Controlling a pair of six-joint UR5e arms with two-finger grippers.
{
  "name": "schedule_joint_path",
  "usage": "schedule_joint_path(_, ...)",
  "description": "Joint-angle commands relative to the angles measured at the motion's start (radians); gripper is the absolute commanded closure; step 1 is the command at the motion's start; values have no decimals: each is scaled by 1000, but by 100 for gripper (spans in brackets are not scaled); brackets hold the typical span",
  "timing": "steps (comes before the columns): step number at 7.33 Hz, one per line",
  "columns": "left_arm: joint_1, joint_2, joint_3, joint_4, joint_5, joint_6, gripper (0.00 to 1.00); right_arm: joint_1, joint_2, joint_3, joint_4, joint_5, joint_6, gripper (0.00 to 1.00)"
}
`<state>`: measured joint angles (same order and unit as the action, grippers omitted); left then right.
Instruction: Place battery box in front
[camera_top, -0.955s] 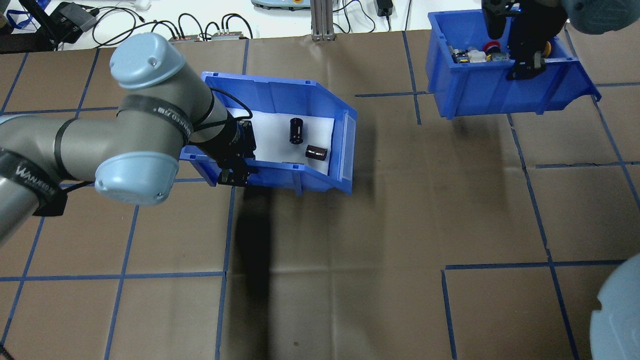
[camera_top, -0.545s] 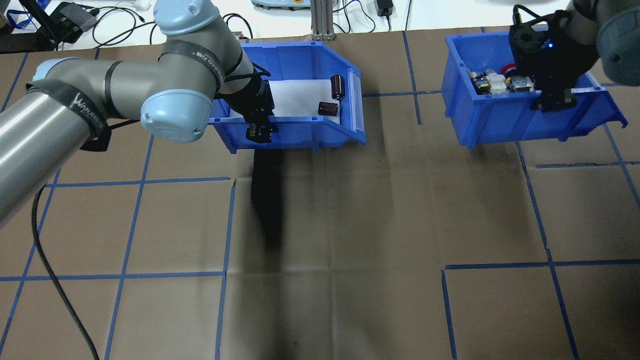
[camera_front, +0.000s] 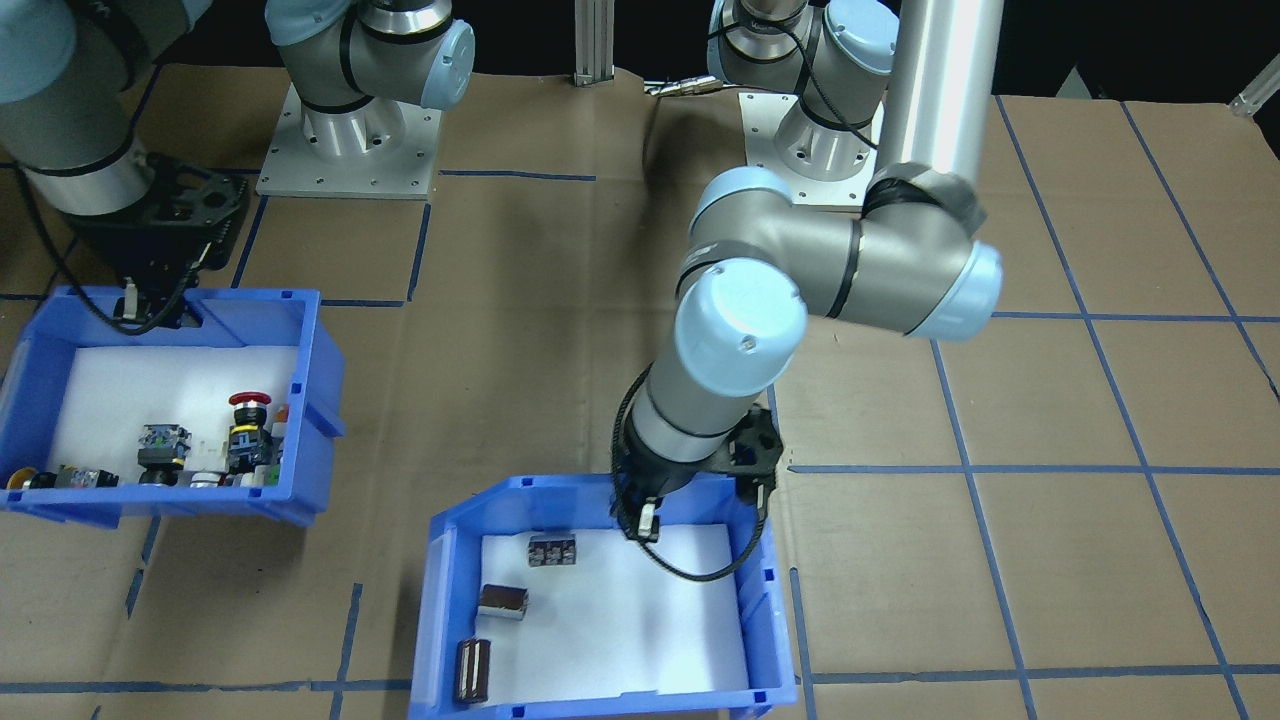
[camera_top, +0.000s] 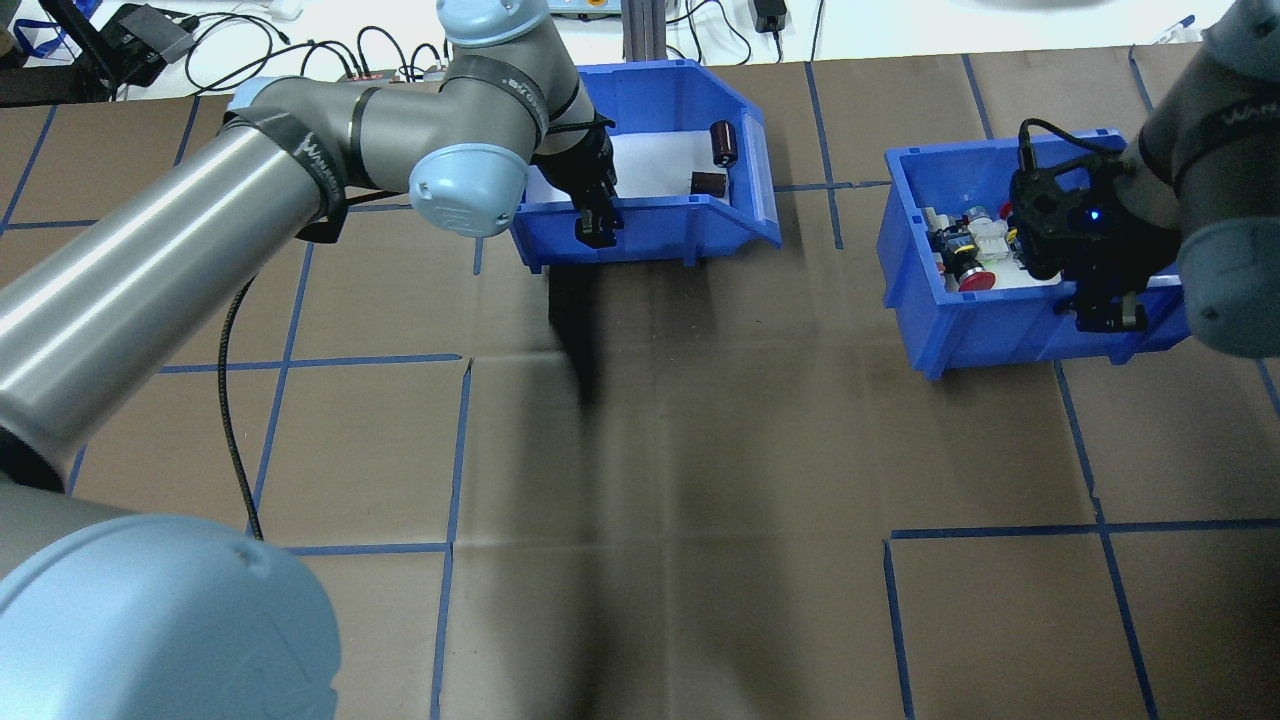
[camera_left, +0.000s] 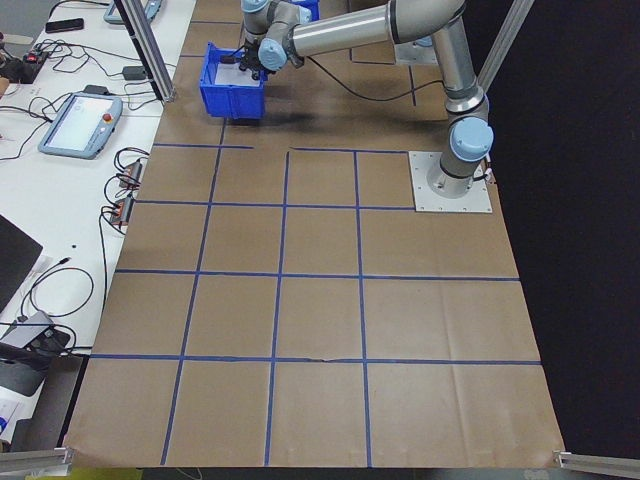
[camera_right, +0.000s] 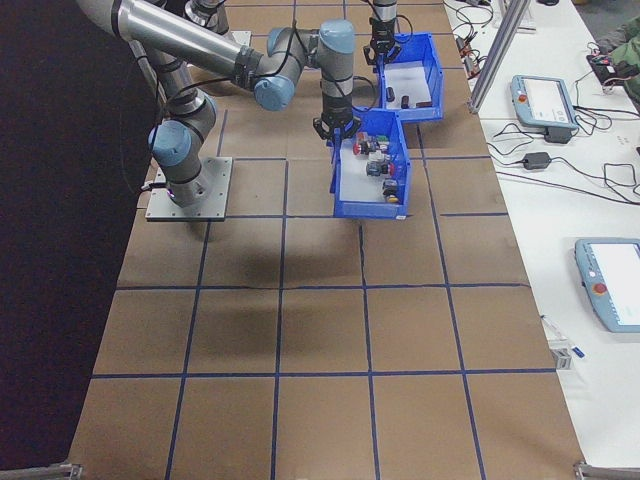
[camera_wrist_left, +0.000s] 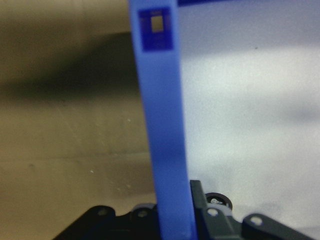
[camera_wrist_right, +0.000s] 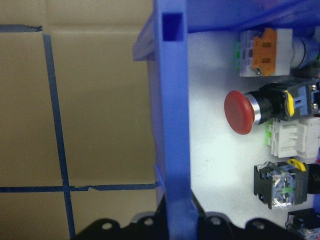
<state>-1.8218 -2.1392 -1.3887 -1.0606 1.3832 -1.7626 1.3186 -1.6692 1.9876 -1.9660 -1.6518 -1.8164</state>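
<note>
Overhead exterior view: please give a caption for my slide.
Left tool grips battery box wall; right tool grips button bin.

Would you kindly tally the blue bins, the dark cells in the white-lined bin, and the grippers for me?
blue bins: 2, the battery box and the switch bin
dark cells: 3
grippers: 2, the left gripper and the right gripper
Total: 7

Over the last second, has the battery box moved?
Yes. In the overhead view the battery box, held by the left end effector, has moved toward the table's far edge and rightward, nearing the aluminium post.
</note>
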Motion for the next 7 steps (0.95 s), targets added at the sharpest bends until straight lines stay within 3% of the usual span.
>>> schedule_joint_path(1,-28,-41,34,4,-15,-17,95,1,-26,42,-11,3,-3,96)
schedule_joint_path(2,-28,-42,27,-1,-16,-17,92,1,-24,43,-11,45,-4,96)
schedule_joint_path(3,-28,-36,25,-7,-57,-20,91,1,-24,43,-10,55,-7,96)
schedule_joint_path(5,-25,-36,22,-9,-61,-28,89,1,-24,43,-10,58,-7,96)
schedule_joint_path(6,-21,-36,20,-9,-56,-28,82,1,-24,43,-10,55,-7,96)
schedule_joint_path(7,-13,-37,20,-9,-50,-28,62,1,-24,43,-10,55,-7,95)
